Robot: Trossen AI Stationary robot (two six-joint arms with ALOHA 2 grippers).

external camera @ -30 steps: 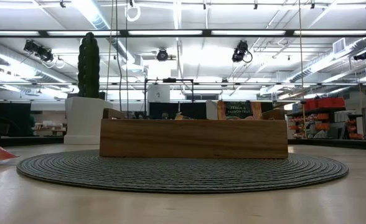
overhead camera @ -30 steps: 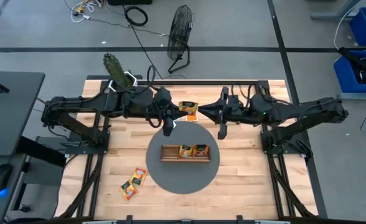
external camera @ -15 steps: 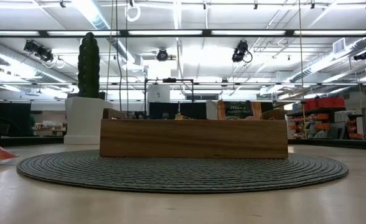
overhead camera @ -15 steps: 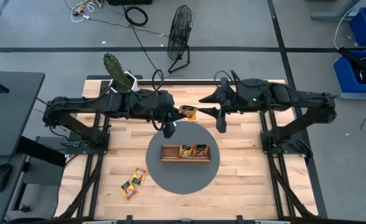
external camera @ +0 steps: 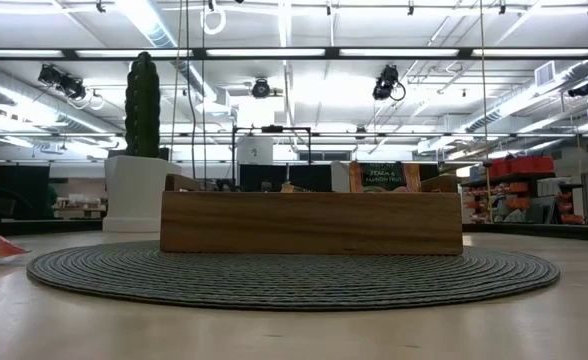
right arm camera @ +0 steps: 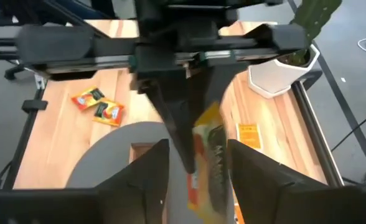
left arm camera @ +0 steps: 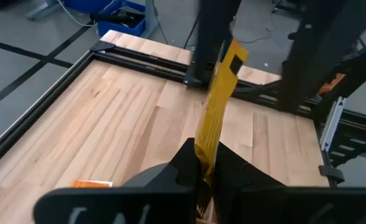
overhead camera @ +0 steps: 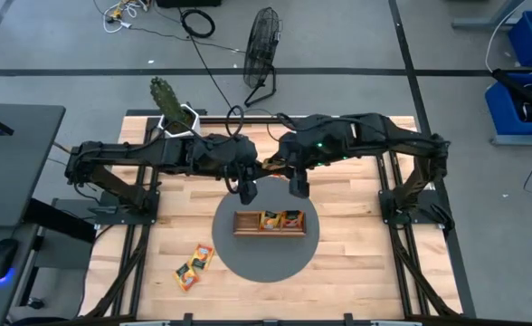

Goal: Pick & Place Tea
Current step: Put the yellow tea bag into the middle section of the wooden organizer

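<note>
Left hand [left arm camera: 203, 169] pinching a yellow sachet [left arm camera: 215, 102] upright above the round mat [overhead camera: 264, 263]; right hand [right arm camera: 198, 163] spread open around it. More sachets [overhead camera: 281, 219] lying in the wooden tray [overhead camera: 245, 223], others [overhead camera: 194, 264] on the tabletop [overhead camera: 356, 263].

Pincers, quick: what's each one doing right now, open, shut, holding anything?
Left pincer: shut on a yellow sachet, above the mat's far edge.
Right pincer: open, its fingers either side of that sachet, not gripping it.

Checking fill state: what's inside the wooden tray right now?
High view shows two orange-and-yellow sachets in the wooden tray's middle and right sections; the left section looks bare. In the low view the tray's front wall hides nearly all its contents.
</note>
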